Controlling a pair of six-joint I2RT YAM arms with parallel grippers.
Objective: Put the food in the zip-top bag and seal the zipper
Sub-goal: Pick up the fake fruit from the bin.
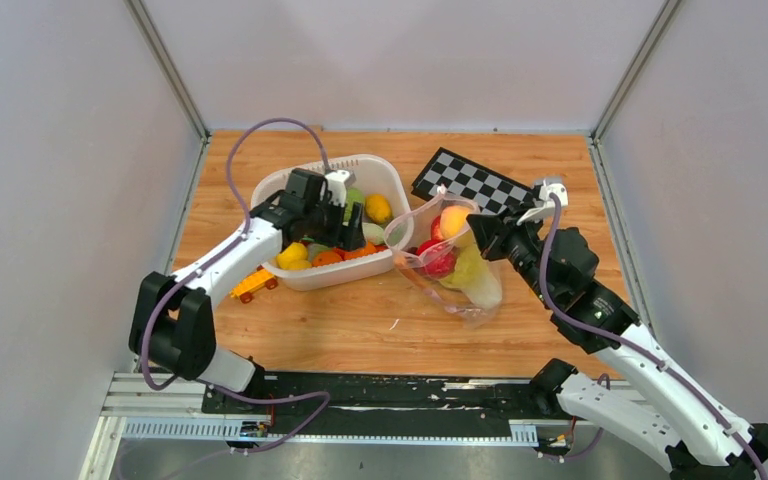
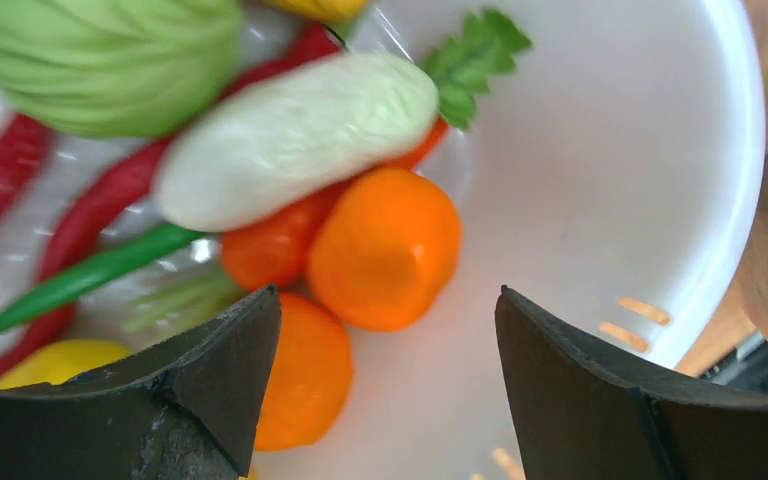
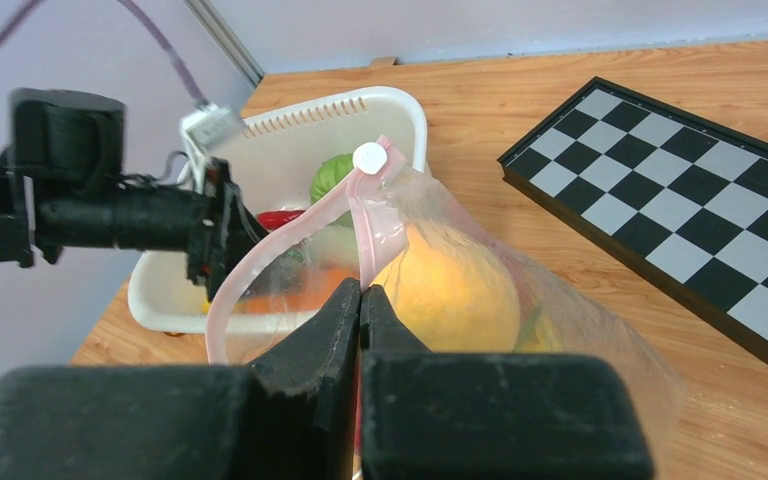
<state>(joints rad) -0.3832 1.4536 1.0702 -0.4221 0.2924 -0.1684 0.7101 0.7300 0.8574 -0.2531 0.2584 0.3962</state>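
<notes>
From above, the zip-top bag point(image 1: 457, 268) lies on the counter point(image 1: 340, 325) between the white basket point(image 1: 384, 170) and the right arm, its mouth turned up toward the basket. A few pieces of food are already inside it: red, orange and yellow fruit. More food lies in the basket, so the filling looks partly done and the sealing not yet begun. The left hand point(image 1: 348, 226) hangs inside the basket, and the right hand point(image 1: 480, 234) is at the bag's mouth. A checkerboard point(image 1: 475, 183) lies just behind the bag and a yellow toy car point(image 1: 253, 285) sits by the basket's near left side. The counter in front of the bag is bare wood, which leaves room to lay it flat.

In the left wrist view, the left hand's jaws stand wide with nothing between them, poised over an orange fruit point(image 2: 385, 245). Beside that lie a pale cucumber point(image 2: 295, 140), a cabbage point(image 2: 110, 60), a red chilli point(image 2: 100, 210) and a green chilli point(image 2: 90, 275). The basket wall curves close on the right, so there is little side room there.

In the right wrist view, the right hand's jaws are pinched tight on the bag's rim, holding the mouth up. The zipper point(image 3: 260, 262) loops open from the jaws to its white slider point(image 3: 369, 157), unsealed. A yellow-orange fruit point(image 3: 450, 290) sits just inside.
</notes>
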